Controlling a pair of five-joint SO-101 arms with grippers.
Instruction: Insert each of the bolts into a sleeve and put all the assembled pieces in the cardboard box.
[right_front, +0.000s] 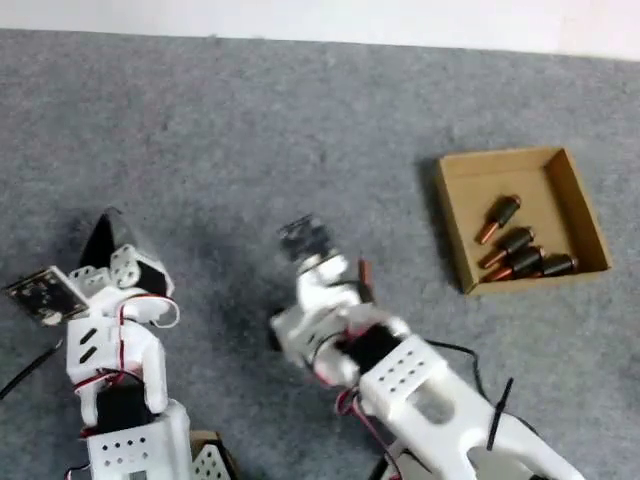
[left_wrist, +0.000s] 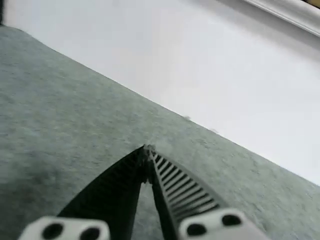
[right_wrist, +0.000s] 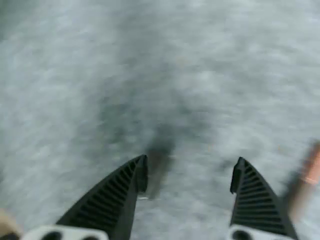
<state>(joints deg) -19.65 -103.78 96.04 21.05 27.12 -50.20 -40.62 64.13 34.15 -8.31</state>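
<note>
Bolt (right_front: 365, 272) and cardboard box (right_front: 497, 158) both lie to the right of the left end effector (right_front: 108, 216), which sits far over on the left of the grey counter (right_front: 250, 130). From above it reads only as a dark wedge. Its own wrist camera settles the matter: the two ribbed fingers (left_wrist: 175, 180) are pressed together at the tips with nothing between them, aimed across the counter toward a white wall (left_wrist: 210, 60).

Next along, near the middle, the right end effector (right_wrist: 190, 167) points down at the counter. From overhead the arm hides its fingers, but the right wrist camera shows them spread wide apart, gripping nothing. That camera also catches a blurred copper streak just outside one finger. The overhead look makes this out as the copper-coloured bolt, close beside the wrist and not between the fingers. Whether it touches the arm I cannot tell.

Well off to the right of that end effector stands the cardboard box, open-topped. Four assembled pieces (right_front: 515, 243) lie close together inside, black sleeves with copper ends showing.
</note>
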